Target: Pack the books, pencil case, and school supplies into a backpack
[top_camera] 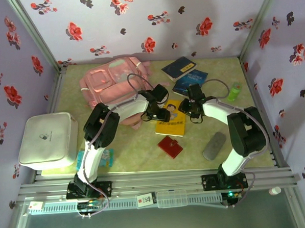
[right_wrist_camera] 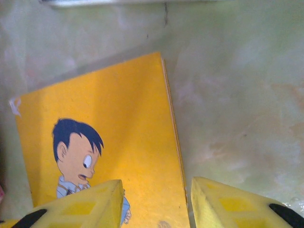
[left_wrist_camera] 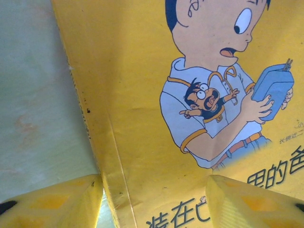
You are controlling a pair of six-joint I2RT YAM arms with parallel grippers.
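Floral-papered walls close in a pale green table (top_camera: 139, 150), where nearly everything lies flat and apart from its neighbours, so each piece can be reached on its own. Nearest the arm bases sit the school supplies: the red square piece (top_camera: 170, 147) and, to its right, the grey pouch (top_camera: 214, 145), both untouched. Just beyond them is the yellow book (top_camera: 172, 124), with both arms bent over its far end. The left gripper (left_wrist_camera: 154, 202) hangs with its fingers (left_wrist_camera: 247, 202) parted, one over the cover and one over bare table, so they straddle the spine edge without clasping anything. The right gripper (right_wrist_camera: 156, 199) is likewise spread and empty across the opposite long edge. My guess is that a thin paperback lying flat offers no side to pinch, so the two are lining up to work an edge free. The cover shows a cartoon boy with a small man in his pocket and black Chinese print, "装在" among it. Farther back lie the blue book (top_camera: 191, 82) and the navy book (top_camera: 179, 68), their lettering too small to read. At the back left, the pink backpack (top_camera: 115, 83) lies flat; I cannot tell whether its mouth is open.
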